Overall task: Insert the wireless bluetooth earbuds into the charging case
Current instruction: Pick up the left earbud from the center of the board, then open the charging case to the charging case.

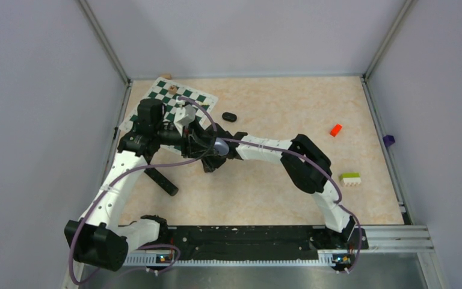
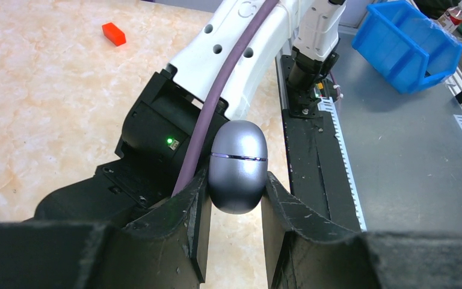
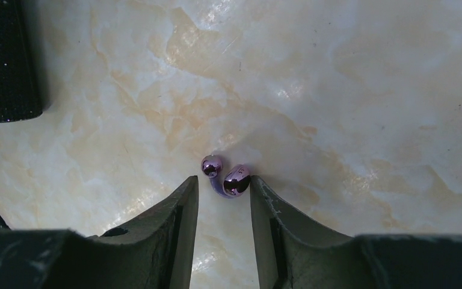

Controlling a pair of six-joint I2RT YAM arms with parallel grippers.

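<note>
A closed grey-purple oval charging case (image 2: 237, 165) is clamped between the fingers of my left gripper (image 2: 234, 183), held above the table beside the right arm's wrist; from above the case (image 1: 219, 146) barely shows between the two arms. A pale purple earbud (image 3: 227, 178), two glossy beads joined by a curved bridge, lies on the marbled table at the tips of my right gripper (image 3: 222, 182). Its larger bead touches the right finger (image 3: 261, 195). A gap remains at the left finger, so the jaws stand open around it. The black earbuds are out of view.
A black oval case (image 1: 229, 116) lies near a green chessboard (image 1: 171, 102) at the back left. A black bar (image 1: 161, 180) lies front left. A red block (image 1: 335, 129) and a green-and-white block (image 1: 350, 179) sit on the right. A blue bin (image 2: 409, 45) stands off the table.
</note>
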